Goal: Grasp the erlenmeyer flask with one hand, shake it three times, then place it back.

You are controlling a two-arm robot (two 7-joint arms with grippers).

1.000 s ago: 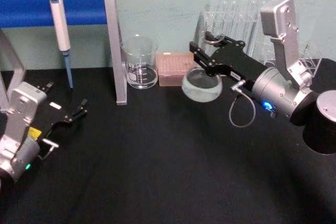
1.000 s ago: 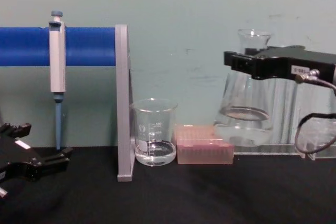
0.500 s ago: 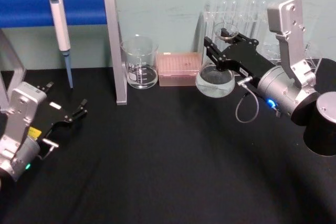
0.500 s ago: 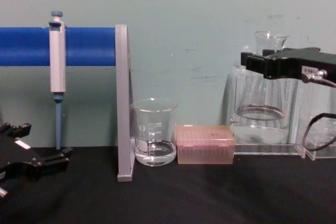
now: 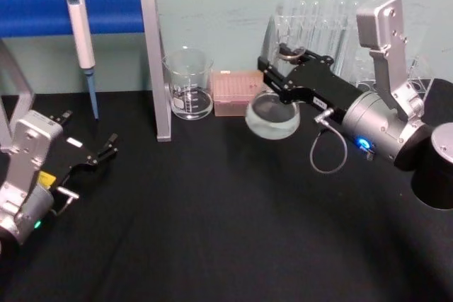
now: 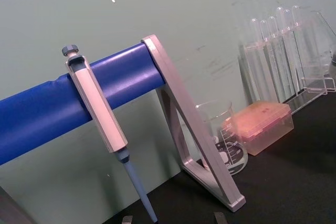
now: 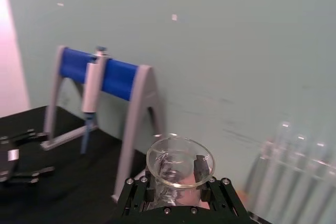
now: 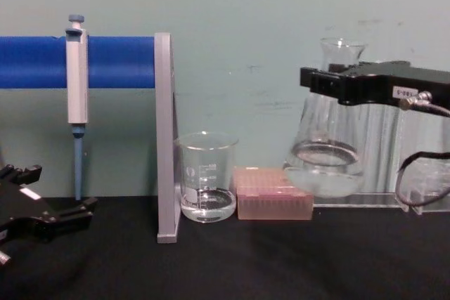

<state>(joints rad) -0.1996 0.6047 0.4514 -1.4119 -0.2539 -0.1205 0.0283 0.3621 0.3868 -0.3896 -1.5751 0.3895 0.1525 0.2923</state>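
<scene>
Glass flask [image 5: 272, 118] aloft in R jaws

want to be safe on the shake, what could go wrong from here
The erlenmeyer flask holds liquid with an open mouth; hard shaking could slosh it out. The right gripper grips only its neck, so the glass might slip. The pink tip box sits close by and test tubes behind; a wide swing could hit them.

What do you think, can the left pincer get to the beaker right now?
Probably yes, but not straight: the stand's grey leg stands between the left pincer and the beaker, so it would likely swing round the front.
</scene>
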